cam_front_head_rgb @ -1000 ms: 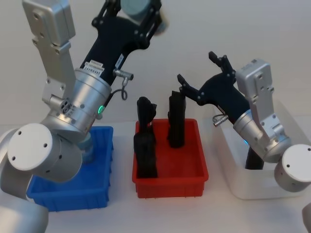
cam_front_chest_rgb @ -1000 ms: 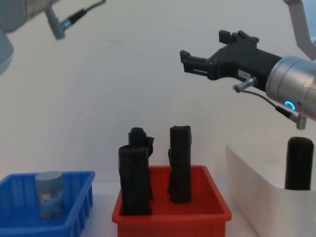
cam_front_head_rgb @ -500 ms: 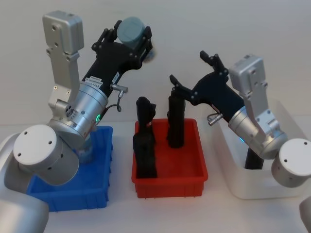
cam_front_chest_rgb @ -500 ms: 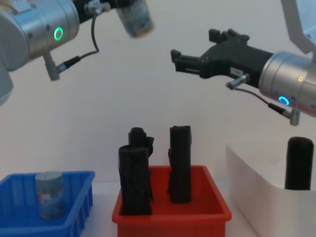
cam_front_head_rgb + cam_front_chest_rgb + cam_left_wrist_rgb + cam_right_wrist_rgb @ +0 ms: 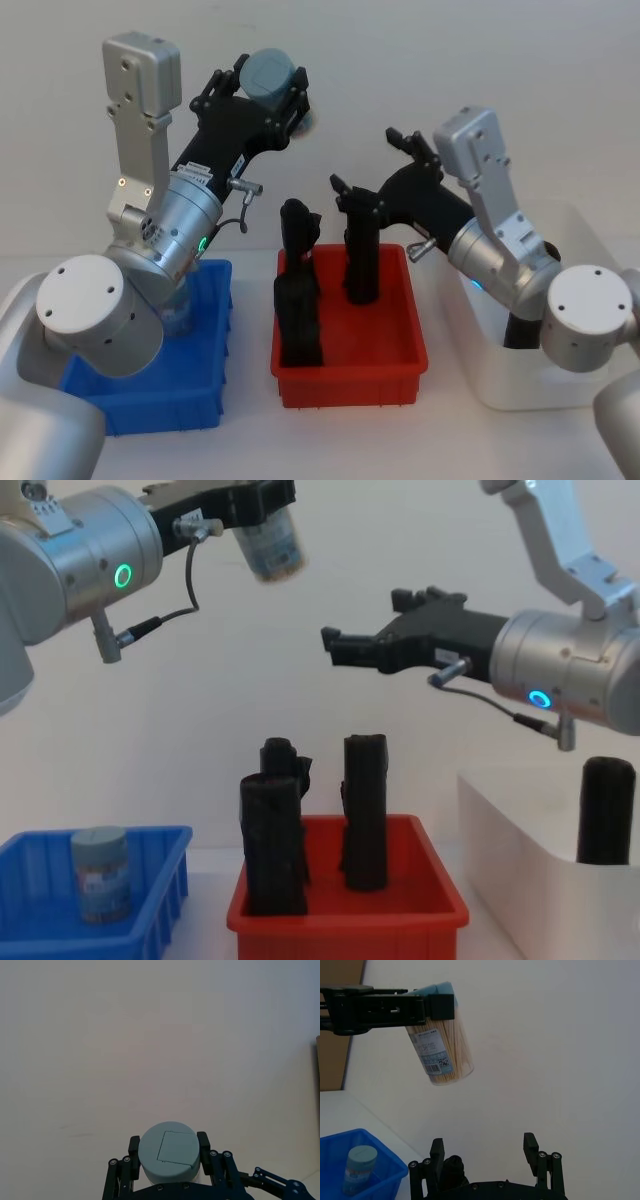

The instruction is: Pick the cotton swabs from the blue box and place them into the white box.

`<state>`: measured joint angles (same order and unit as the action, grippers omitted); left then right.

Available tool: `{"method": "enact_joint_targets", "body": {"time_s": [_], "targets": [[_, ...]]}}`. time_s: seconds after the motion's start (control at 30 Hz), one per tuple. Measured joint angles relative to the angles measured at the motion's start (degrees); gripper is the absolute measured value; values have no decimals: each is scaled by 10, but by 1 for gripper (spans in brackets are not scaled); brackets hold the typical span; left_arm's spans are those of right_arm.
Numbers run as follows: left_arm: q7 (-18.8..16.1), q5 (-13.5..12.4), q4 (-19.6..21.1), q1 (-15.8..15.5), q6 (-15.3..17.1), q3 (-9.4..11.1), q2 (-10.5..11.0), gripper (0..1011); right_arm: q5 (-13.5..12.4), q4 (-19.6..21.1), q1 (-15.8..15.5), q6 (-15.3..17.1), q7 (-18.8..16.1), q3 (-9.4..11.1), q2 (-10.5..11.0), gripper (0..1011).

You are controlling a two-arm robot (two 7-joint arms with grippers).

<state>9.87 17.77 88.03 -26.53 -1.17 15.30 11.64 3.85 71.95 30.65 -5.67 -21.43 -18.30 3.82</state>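
- Plain white wall [image 5: 500, 60], white tabletop [image 5: 250, 440].
- Head view: left gripper [image 5: 268, 95] pinches a small round clear, grey-blue-lidded cotton swab tub [image 5: 272, 70], held high at 11 o'clock of the red plastic bin [image 5: 350, 388]. Right gripper [image 5: 368, 160] is empty above the bin's black rolls [image 5: 362, 250]. Ribbed bright blue box [image 5: 150, 410] at 9 o'clock, smooth white box [image 5: 500, 390] at 3.
- Left wrist view: pads [image 5: 133, 1146] either side of the lid [image 5: 170, 1152], which faces the camera.
- Right wrist view: right fingers [image 5: 530, 1144] spread; tub's long axis near upright, base down.
- Chest view: base points to 5 o'clock. A second tub [image 5: 100, 872] stands upright in the blue box.
- Judgement: mid-transfer, possibly a handover. Next: carry toward 3 o'clock, clear the rolls, release to the right gripper.
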Motion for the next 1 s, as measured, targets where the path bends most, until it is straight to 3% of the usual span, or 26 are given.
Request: {"method": "enact_joint_targets", "body": {"time_s": [0.43, 1.0], "targets": [[26, 0, -20, -9, 1, 1, -4, 689, -8, -34, 25, 25, -15, -8, -15, 1002], [69, 14, -28, -8, 28, 3, -1, 689, -26, -18, 26, 16, -12, -10, -18, 1002]]}}
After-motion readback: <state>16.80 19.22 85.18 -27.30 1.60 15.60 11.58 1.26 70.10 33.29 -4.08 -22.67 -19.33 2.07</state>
